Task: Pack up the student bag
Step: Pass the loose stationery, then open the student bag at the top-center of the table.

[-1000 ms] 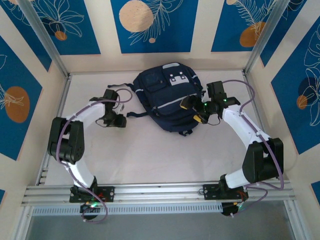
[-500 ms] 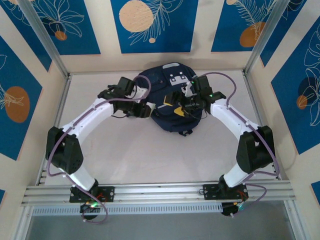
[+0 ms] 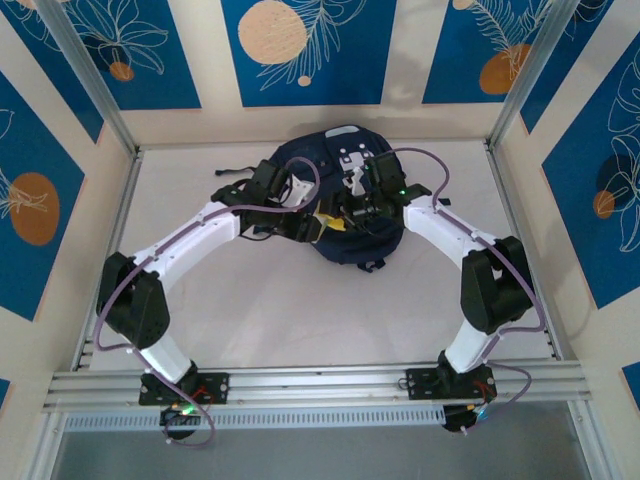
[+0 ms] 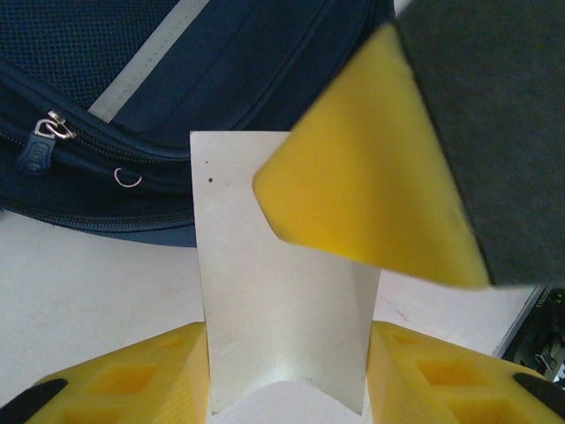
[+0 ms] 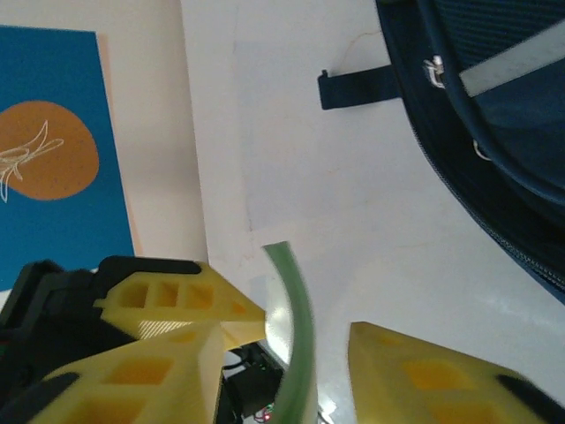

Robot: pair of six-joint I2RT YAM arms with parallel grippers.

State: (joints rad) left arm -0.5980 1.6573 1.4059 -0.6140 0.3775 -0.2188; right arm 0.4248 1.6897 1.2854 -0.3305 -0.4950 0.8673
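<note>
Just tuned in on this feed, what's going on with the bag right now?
Both arms reach in over the student bag, which lies on the table. The left gripper is shut on a white card, its far end at the bag's edge near a zip. The right gripper has a thin green curved strip between its fingers, beside the bag; I cannot tell whether it grips it.

Student bag (image 4: 265, 53): navy woven cloth, matt, with a mesh-textured panel; grey stripe (image 4: 146, 62) looks smoother. Zip pull (image 4: 40, 141) and ring (image 4: 129, 178): bright metal. White card (image 4: 282, 300): smooth, matt paper stock. Table (image 4: 88, 291): matt white.
</note>
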